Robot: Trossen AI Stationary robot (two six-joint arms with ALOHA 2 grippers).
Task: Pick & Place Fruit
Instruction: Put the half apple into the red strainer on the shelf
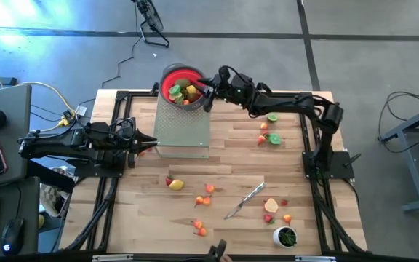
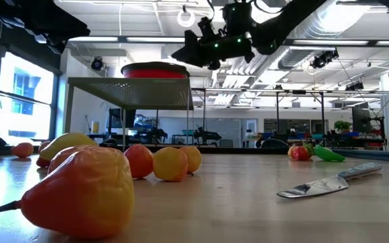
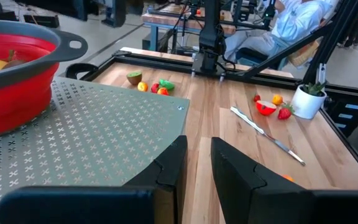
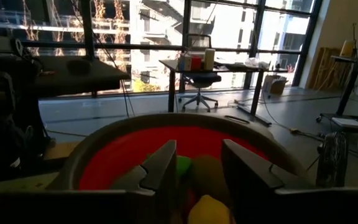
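Note:
The red bowl [image 1: 181, 86] stands on a perforated metal stand [image 1: 184, 125] at the far side and holds several fruit pieces [image 1: 186, 92], green and yellow [image 4: 209, 210] in the right wrist view. My right gripper [image 1: 209, 96] [image 4: 197, 169] hovers open over the bowl's right part with nothing between its fingers. More fruit lies on the table: a yellow and red pair [image 1: 174, 184], orange pieces [image 1: 208, 189], a tan slice [image 1: 271, 206], and red and green pieces [image 1: 271, 137]. My left gripper [image 1: 151, 143] [image 3: 199, 163] waits at the stand's left near corner, slightly open and empty.
A silver knife [image 1: 244, 200] lies on the table's near right part. A small white cup with green contents [image 1: 285, 236] stands at the near right corner. Black frame rails run along the table's left and right sides. A seated person [image 3: 303, 25] shows beyond the table.

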